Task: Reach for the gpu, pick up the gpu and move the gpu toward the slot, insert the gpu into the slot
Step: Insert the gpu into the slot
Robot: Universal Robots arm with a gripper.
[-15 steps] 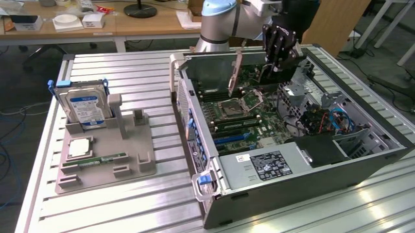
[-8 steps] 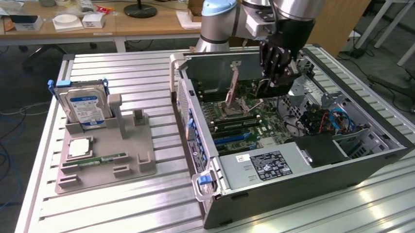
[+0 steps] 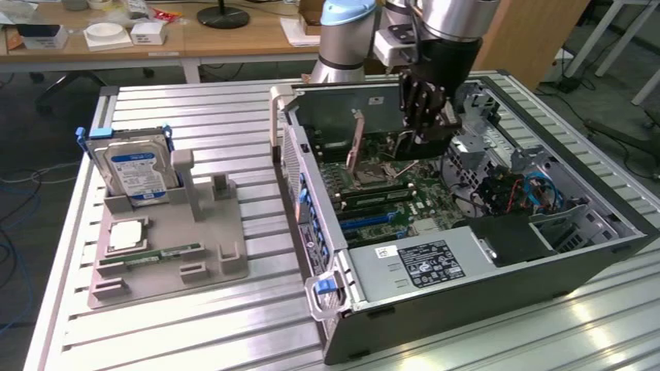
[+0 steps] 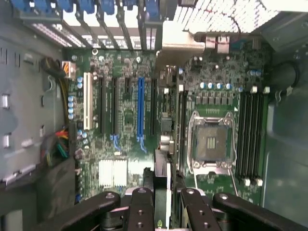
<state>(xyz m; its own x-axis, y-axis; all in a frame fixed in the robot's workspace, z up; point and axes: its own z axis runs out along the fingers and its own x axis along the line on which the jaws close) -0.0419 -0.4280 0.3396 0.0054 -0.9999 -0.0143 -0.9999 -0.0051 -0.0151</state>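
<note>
Your pincer (image 4: 162, 197), partway closed, grips the gpu (image 4: 179, 130) edge-on above the motherboard (image 4: 122, 120). The card's long axis runs parallel to the blue slot (image 4: 140, 110), which sits at seven o'clock from the pincer in the exterior view.

A robotics lab: an open computer case (image 3: 495, 301) lies on an aluminium-profile table (image 3: 206, 332), a robot arm (image 3: 345, 35) rising just behind it, a grey parts fixture (image 3: 206, 255) beside it (hard drive (image 3: 136, 174) standing in it), wooden desks (image 3: 237, 42) beyond.

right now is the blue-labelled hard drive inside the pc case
No, the hard drive stands upright in the grey holder on the exterior view's left, outside the pc case.
</note>
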